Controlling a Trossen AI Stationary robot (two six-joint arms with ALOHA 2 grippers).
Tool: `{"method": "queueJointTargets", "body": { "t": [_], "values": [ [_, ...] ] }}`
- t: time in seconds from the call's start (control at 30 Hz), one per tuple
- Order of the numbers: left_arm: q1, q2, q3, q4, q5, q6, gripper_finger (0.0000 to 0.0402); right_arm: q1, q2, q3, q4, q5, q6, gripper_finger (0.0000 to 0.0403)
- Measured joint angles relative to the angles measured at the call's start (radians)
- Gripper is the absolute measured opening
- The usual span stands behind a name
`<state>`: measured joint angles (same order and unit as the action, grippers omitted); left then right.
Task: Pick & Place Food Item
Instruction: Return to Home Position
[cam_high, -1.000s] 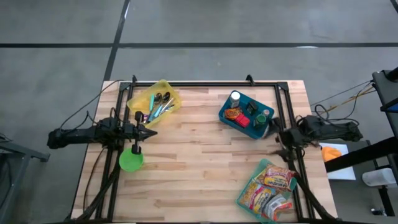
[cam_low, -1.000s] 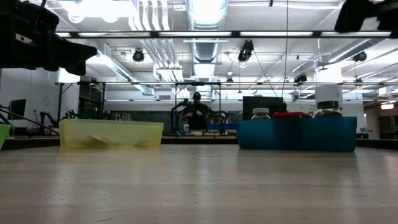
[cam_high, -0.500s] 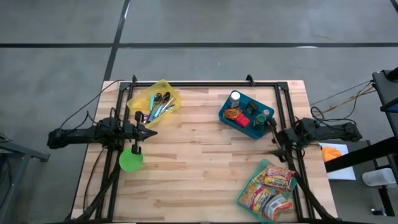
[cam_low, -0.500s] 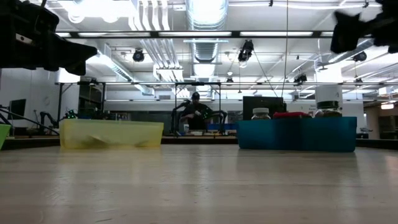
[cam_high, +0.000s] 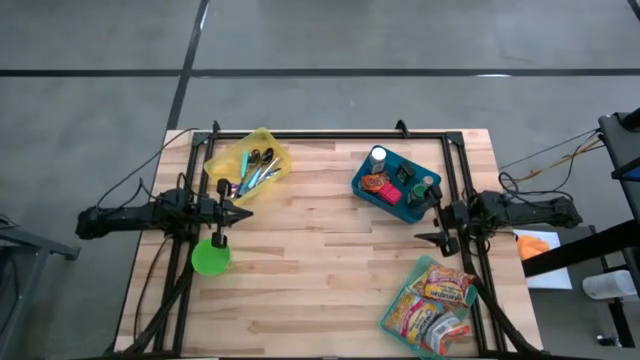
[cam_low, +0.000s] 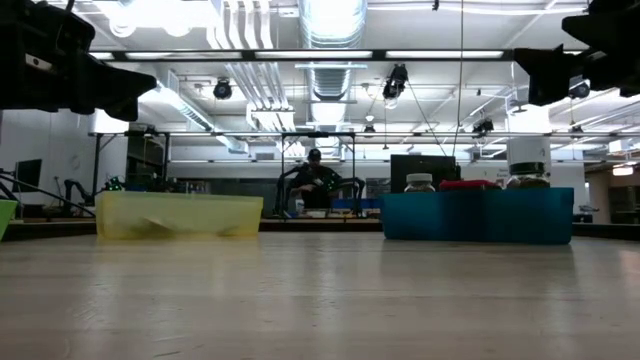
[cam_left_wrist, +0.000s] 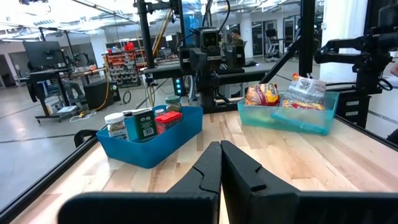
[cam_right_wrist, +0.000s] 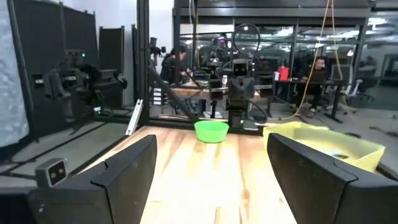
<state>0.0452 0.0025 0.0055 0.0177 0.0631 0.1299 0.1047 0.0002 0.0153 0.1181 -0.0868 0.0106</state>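
A blue bin with jars and a red food item stands at the table's far right, also in the left wrist view and the low view. A teal tray of snack packets sits at the near right corner. My right gripper hangs open and level between the two, above the table, with nothing between its fingers. My left gripper is shut and empty at the table's left, above the wood, its fingers pointing level toward the right edge.
A yellow bin with utensils stands at the far left. A green bowl sits near the left gripper, on its near side. A black frame runs along the table's far edge and sides. Bare wood fills the middle.
My right gripper has sunk a little and rolled about its own axis, so its two fingers now lie side by side in the high view. It has stayed open. None of the bins or the tray has moved.
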Motion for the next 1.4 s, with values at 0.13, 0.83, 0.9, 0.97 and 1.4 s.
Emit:
{"method": "queueJointTargets", "body": {
  "t": [0.13,0.83,0.9,0.97,1.4],
  "values": [
    [0.0,0.0,0.0,0.0,0.0,0.0,0.001,0.0,0.001,-0.007,-0.015,0.0,0.035,0.0303],
    [0.0,0.0,0.0,0.0,0.0,-0.002,0.001,0.0,0.01,-0.007,-0.096,0.001,0.196,0.0303],
    [0.0,0.0,0.0,0.0,0.0,-0.002,0.001,0.0,0.01,-0.007,-0.096,0.002,0.196,0.0303],
    [0.0,0.0,0.0,0.0,0.0,-0.002,0.001,0.0,0.01,-0.007,-0.096,0.003,0.196,0.0303],
    [0.0,0.0,0.0,0.0,0.0,0.001,0.001,0.0,0.01,-0.007,-0.096,0.003,0.196,0.0303]
  ]
}}
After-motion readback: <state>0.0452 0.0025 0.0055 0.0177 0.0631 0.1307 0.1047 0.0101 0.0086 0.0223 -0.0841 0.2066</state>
